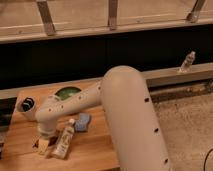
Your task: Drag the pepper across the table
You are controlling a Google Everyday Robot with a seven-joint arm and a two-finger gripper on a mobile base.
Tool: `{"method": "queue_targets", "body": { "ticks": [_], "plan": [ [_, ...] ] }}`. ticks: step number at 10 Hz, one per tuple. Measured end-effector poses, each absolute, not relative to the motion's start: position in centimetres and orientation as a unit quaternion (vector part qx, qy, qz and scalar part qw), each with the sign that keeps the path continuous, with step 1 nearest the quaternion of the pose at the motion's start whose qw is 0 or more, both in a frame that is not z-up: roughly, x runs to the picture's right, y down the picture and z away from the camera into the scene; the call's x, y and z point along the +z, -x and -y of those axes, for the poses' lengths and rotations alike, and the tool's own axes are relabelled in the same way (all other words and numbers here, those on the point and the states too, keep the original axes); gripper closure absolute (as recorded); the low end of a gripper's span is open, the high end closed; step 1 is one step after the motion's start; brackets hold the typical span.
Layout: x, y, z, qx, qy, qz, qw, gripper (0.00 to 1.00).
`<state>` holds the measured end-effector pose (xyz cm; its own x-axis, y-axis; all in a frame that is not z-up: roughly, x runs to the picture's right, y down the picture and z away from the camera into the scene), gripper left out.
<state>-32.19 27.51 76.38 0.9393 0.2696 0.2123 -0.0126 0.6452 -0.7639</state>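
Lower left: my gripper [44,145] rests at the pepper [36,145], apparently for dragging across the table [90,151]; grip state indiscernible.

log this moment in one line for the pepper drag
gripper: down at table left end, over pepper | pepper: mostly hidden | bottle: lying just right of gripper

Matt light wooden planks make the table [87,152]. A smooth, cream, plastic-looking shell covers the arm [125,110], whose gripper [45,145] sits at the table's seven o'clock. The white bottle [63,142] looks smooth.
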Motion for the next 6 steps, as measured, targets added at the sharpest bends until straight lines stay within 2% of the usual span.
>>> {"method": "queue_targets", "body": {
  "ticks": [6],
  "plan": [
    [75.83, 32.70, -27.26, 0.077, 0.385, 0.180, 0.902, 0.92]
  ]
}}
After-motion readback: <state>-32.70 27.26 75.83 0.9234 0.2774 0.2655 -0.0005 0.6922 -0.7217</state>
